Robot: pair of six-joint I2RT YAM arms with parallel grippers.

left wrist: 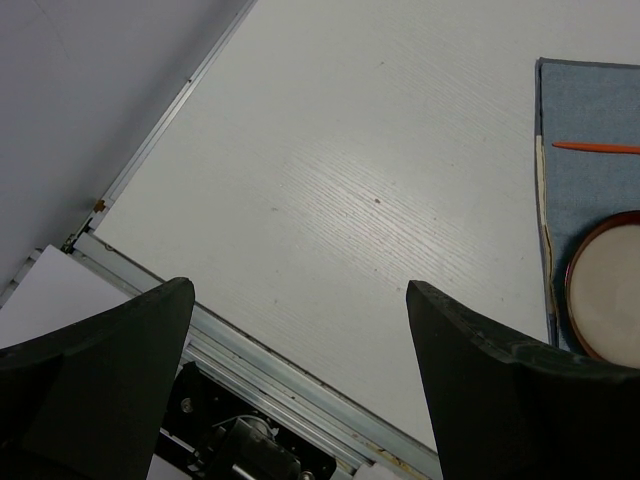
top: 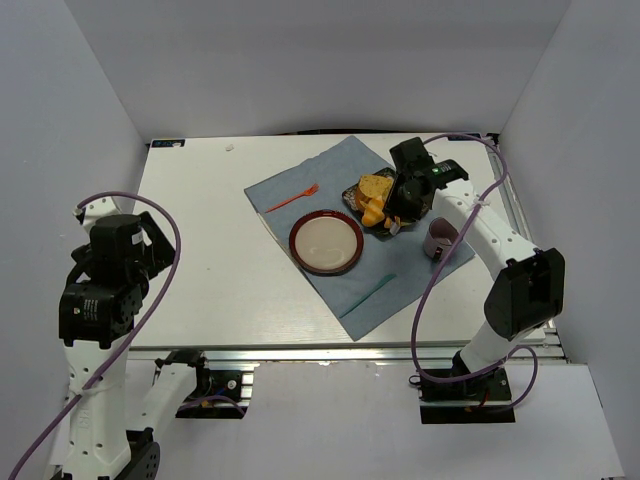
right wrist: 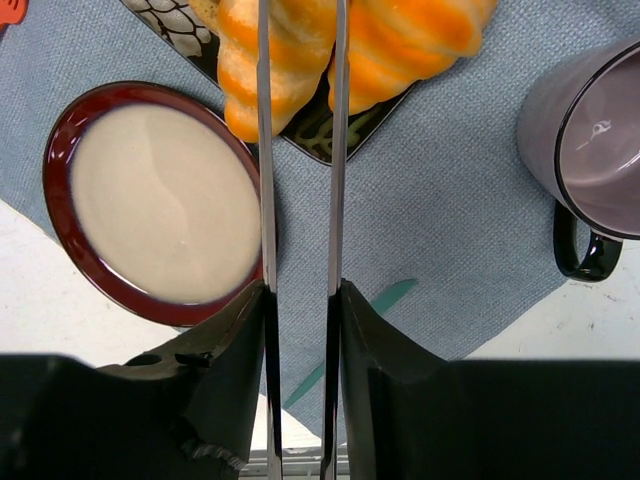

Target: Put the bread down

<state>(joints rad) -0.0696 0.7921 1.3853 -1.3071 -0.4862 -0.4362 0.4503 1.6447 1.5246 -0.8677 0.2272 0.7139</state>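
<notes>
The bread, a golden-yellow croissant (right wrist: 240, 70), lies on a dark patterned tray (right wrist: 310, 135) beside a more orange croissant (right wrist: 410, 40). My right gripper (right wrist: 302, 290) is shut on a pair of thin metal tongs (right wrist: 267, 180). The two blades stand close together and reach up over the yellow croissant's right part. Their tips run out of the top of the wrist view, so whether they pinch it cannot be told. From above, the right gripper (top: 400, 205) hangs over the croissants (top: 373, 200). My left gripper (left wrist: 300, 300) is open and empty above the near-left table edge.
A red-rimmed plate (top: 327, 243) with a pale centre sits on a blue cloth (top: 300, 180), just left of the tray. A purple mug (top: 440, 238) stands to the right of the gripper. An orange fork (top: 292, 199) and a teal utensil (top: 370, 293) lie on the cloth.
</notes>
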